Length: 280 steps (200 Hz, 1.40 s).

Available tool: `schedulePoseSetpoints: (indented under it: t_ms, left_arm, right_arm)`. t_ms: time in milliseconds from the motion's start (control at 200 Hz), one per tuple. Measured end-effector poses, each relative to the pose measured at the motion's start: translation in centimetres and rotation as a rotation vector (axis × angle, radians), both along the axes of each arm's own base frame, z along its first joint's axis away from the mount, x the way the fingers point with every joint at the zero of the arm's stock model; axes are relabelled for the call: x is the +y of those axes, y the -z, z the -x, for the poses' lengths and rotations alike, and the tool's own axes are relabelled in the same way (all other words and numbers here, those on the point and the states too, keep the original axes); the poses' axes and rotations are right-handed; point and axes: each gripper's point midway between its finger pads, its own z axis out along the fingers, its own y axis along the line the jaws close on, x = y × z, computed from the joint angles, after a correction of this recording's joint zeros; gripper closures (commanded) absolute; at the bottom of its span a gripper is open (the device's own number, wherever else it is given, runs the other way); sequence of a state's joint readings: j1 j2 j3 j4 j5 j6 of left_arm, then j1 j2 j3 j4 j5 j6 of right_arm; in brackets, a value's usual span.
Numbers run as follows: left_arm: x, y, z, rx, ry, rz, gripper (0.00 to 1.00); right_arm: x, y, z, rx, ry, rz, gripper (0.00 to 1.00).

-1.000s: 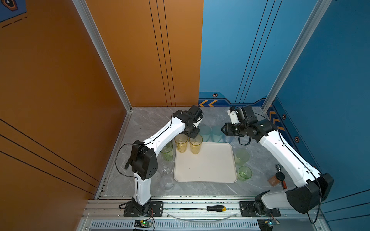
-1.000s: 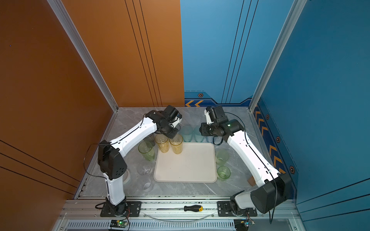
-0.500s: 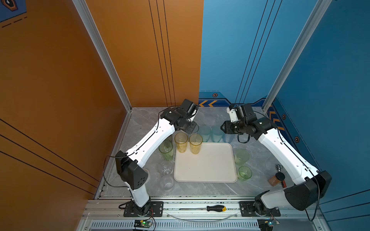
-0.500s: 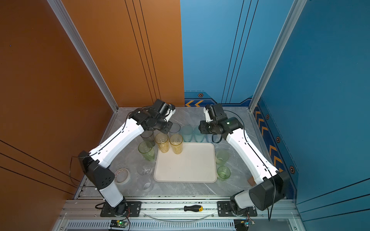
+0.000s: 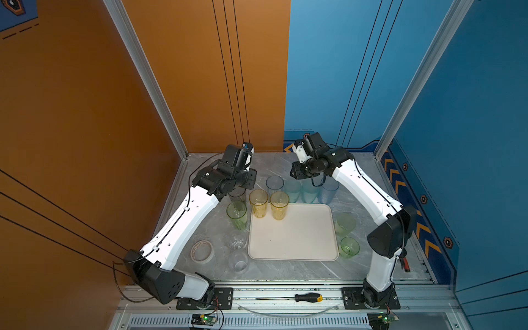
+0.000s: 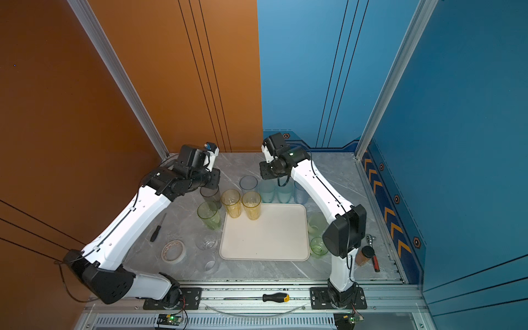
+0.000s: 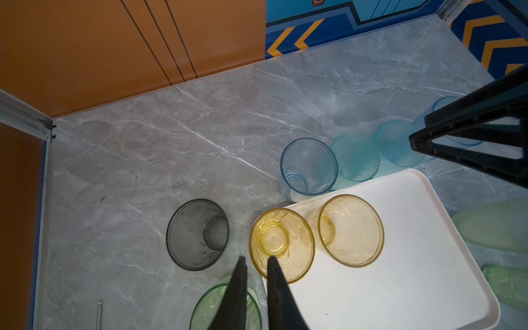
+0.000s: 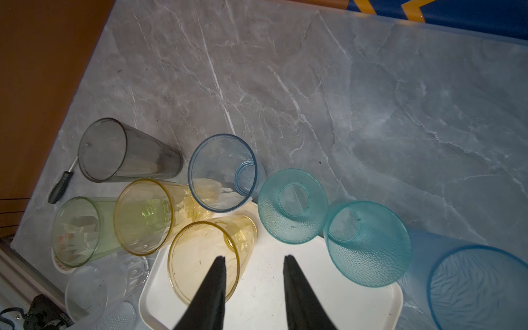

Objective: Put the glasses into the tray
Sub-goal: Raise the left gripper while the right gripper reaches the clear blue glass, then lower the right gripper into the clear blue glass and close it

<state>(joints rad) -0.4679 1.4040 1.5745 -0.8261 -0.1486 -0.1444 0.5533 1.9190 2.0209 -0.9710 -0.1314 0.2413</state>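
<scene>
Hovering near the far edge of the tray (image 5: 291, 237), the right pincer (image 8: 253, 265) is being held moderately wide and empty, while the left pincer (image 7: 256, 261) is being held narrow, also with nothing in it, above the gap between the grey glass (image 7: 197, 234) and the corner yellow glass (image 7: 282, 245). The second yellow glass (image 7: 351, 230) is already standing inside the tray; for the corner one it cannot be told whether it is inside the rim. The other glasses are being left on the worktop (image 7: 171, 143) around the tray, packed closely. A neighbour is likely to be knocked over if a pincer is being lowered between them, and a thin, smooth wall may be lost from a weak squeeze. No brand, label or writing is being shown legibly; only yellow chevrons (image 7: 311, 29) are being seen on the blue wall.
</scene>
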Motion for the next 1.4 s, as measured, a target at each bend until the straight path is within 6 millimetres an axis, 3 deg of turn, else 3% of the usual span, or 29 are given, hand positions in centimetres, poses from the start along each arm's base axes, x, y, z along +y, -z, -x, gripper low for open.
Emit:
schedulePoseSetpoints:
  t_ms: [290,526,1207,1402]
  left_arm:
    - [1.8,0.1,0.0,-0.008,-0.044,0.036,0.84]
    - [2.7,0.1,-0.4,-0.005,-0.062,0.052,0.83]
    - [3.1,0.3,-1.0,0.006,-0.064,0.08,0.83]
    - [3.1,0.5,-1.1,0.012,-0.063,0.08,0.83]
  right_arm:
    - [3.3,4.2,-1.6,0.077,-0.054,0.074,0.71]
    - [3.5,6.4,-2.3,0.114,-0.053,0.122,0.71]
    - [4.3,9.1,-3.8,0.14,-0.049,0.143,0.75]
    - [4.4,8.9,-4.0,0.133,-0.048,0.139,0.77]
